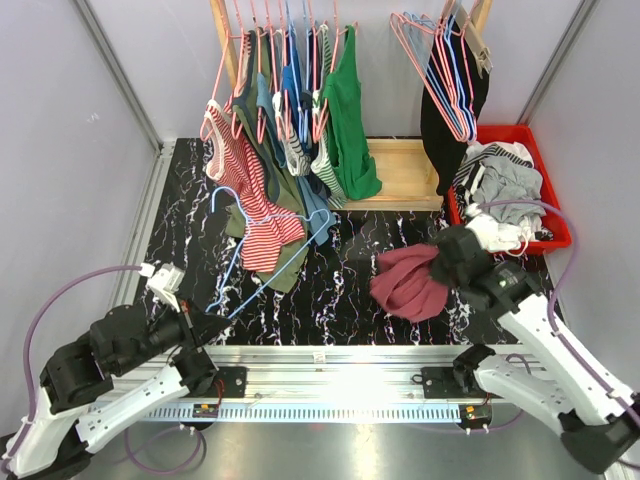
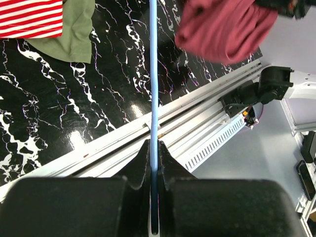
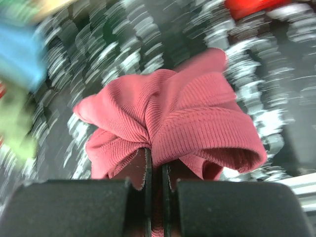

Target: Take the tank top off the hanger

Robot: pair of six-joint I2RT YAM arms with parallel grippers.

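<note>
Since our left tool (image 2: 154, 150) is pinched on the blue hanger (image 2: 153, 74) at 8 o'clock and our right tool (image 3: 155, 170) is squeezing the red tank top (image 1: 405, 285) at 4 o'clock over the counter (image 1: 330, 300), we think the top is off and next needs setting down.

Left gripper (image 1: 207, 326) high at near-left, at end of blue hanger (image 1: 272, 278). Hanger slants up toward striped top (image 1: 258, 195). Right gripper (image 1: 447, 258) buried in bunched maroon tank top (image 1: 405, 285), apart from hanger. Red bin (image 1: 548, 215) far right, clothes inside.
</note>
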